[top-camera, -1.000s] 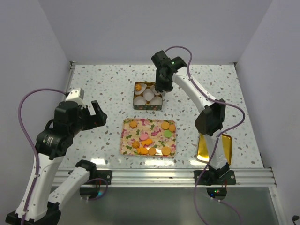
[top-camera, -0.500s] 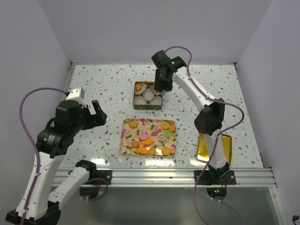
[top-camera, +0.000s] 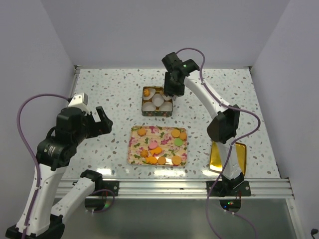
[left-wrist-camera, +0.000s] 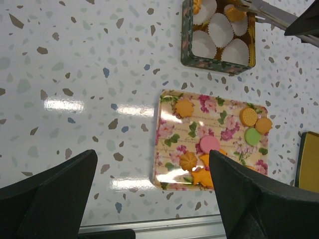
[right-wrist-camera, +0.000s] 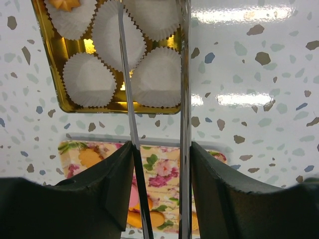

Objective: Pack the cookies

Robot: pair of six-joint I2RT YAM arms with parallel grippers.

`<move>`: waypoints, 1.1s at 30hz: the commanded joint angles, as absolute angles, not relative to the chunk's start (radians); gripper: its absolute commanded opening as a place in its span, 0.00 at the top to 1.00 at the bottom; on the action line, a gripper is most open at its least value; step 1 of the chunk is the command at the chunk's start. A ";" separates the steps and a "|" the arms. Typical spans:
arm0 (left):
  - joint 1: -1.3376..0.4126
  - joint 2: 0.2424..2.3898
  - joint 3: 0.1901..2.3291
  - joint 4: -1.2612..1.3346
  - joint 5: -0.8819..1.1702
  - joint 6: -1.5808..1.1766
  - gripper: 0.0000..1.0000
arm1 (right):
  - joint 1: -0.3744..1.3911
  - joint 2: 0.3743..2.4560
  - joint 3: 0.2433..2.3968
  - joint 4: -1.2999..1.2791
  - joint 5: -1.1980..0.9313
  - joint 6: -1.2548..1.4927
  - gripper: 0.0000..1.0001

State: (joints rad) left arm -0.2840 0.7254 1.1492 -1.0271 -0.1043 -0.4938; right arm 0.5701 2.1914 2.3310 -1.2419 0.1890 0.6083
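Note:
Several cookies [top-camera: 176, 133], mostly orange with a pink and a green one, lie on a floral tray [top-camera: 134, 149], also in the left wrist view [left-wrist-camera: 164, 134]. A floral tin [top-camera: 144, 110] holds white paper cups; one orange cookie [top-camera: 148, 91] sits in its back-left cup, another cookie [left-wrist-camera: 234, 12] in a cup under the tongs' tips. My right gripper [top-camera: 173, 89] hovers over the tin's back-right corner, holding metal tongs [right-wrist-camera: 184, 74] whose two arms stand apart over the cups. My left gripper [left-wrist-camera: 152, 154] hangs open left of the tray, holding nothing.
A gold lid [top-camera: 228, 157] lies at the right near the front rail [top-camera: 169, 188]. The tin's gold inner rim [right-wrist-camera: 50, 55] shows in the right wrist view. White walls close in the speckled table [top-camera: 99, 89] on three sides.
The right gripper has edged slightly toward the back over the tin. The left arm has barely moved.

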 commanded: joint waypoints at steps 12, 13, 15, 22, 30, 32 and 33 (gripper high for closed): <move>-0.291 0.667 1.206 -1.085 -0.124 -0.500 0.00 | 0.601 1.925 2.201 -1.221 0.199 0.620 0.51; -0.291 0.666 1.203 -1.086 -0.120 -0.500 0.00 | 0.621 1.884 2.162 -1.221 0.202 0.623 0.51; -0.291 0.658 1.195 -1.086 -0.117 -0.506 0.00 | 0.652 1.841 2.114 -1.212 0.215 0.635 0.52; -0.291 0.630 1.174 -1.095 -0.106 -0.517 0.00 | 0.869 1.632 1.765 -1.174 0.244 0.759 0.52; -0.291 0.594 1.126 -1.097 -0.092 -0.534 0.00 | 1.044 1.528 1.505 -1.092 0.229 0.902 0.54; -0.291 0.591 1.120 -1.095 -0.086 -0.538 0.00 | 1.066 1.548 1.506 -1.104 0.236 0.911 0.54; -0.291 0.589 1.120 -1.095 -0.084 -0.540 0.00 | 1.078 1.563 1.506 -1.104 0.235 0.914 0.54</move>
State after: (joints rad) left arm -0.2840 0.5980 1.1271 -1.0889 -0.1036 -0.5171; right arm 1.0477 1.5570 1.4979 -1.1507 0.2153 0.8516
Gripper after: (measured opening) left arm 0.997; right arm 0.466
